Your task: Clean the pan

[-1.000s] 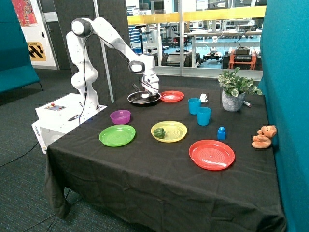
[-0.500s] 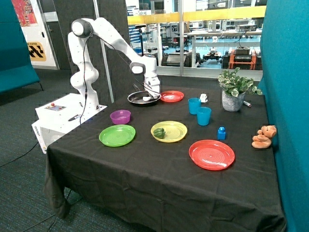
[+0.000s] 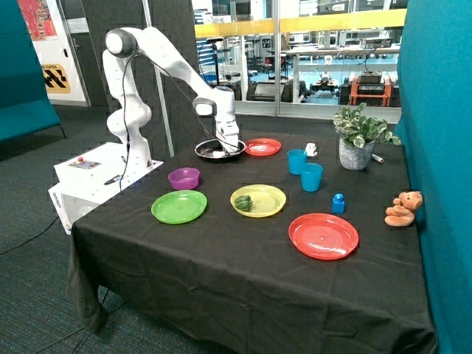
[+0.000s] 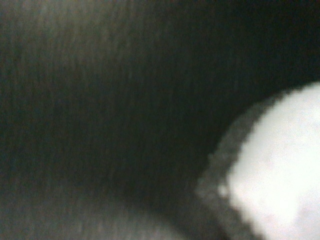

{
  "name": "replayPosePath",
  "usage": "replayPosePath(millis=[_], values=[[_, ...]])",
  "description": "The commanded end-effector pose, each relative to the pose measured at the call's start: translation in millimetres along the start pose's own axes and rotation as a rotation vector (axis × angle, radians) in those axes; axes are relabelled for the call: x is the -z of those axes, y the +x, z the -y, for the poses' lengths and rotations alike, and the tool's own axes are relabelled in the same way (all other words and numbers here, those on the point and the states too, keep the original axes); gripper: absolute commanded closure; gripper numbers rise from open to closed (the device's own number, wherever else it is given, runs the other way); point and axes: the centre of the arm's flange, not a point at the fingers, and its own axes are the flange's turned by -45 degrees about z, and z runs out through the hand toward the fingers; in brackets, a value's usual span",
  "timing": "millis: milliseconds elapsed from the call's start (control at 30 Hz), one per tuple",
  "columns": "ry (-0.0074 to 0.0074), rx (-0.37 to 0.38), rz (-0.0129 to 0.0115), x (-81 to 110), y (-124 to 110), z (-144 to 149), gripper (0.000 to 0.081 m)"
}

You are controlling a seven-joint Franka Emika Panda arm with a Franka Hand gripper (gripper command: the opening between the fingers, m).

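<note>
The pan point(image 3: 210, 152), black inside with a shiny rim, sits on the black tablecloth at the far side of the table, beside a small red plate. My gripper point(image 3: 230, 145) is down inside the pan, at the side towards that plate. The wrist view is filled by the pan's dark inside point(image 4: 100, 100), with a blurred white object point(image 4: 280, 170) very close at one edge. I cannot tell what the white object is.
The small red plate point(image 3: 262, 147) touches the pan's side. Nearer are a purple bowl point(image 3: 184, 178), a green plate point(image 3: 179, 206), a yellow plate point(image 3: 269, 200) with a green item, two blue cups point(image 3: 311, 177), a large red plate point(image 3: 323, 235) and a potted plant point(image 3: 357, 151).
The gripper has moved sideways within the pan, and the wrist has swung a little towards the arm's base. The pan has not moved.
</note>
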Motion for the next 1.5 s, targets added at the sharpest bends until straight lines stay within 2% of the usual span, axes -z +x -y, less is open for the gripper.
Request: replayPosePath(millis=[0, 333, 667, 1100, 1467], values=[[-0.0049, 0.001, -0.0136, -4.8, -29, 11, 0.0808], [-0.0051, 0.027, -0.0135, -2.0, -34, 34, 0.0808], [-0.0054, 0.068, -0.0134, 3.2, -21, 57, 0.0808], [-0.0052, 0.046, -0.0135, 1.1, -11, 70, 0.0808], [-0.0055, 0.09, -0.0134, -1.2, 6, 97, 0.0808]])
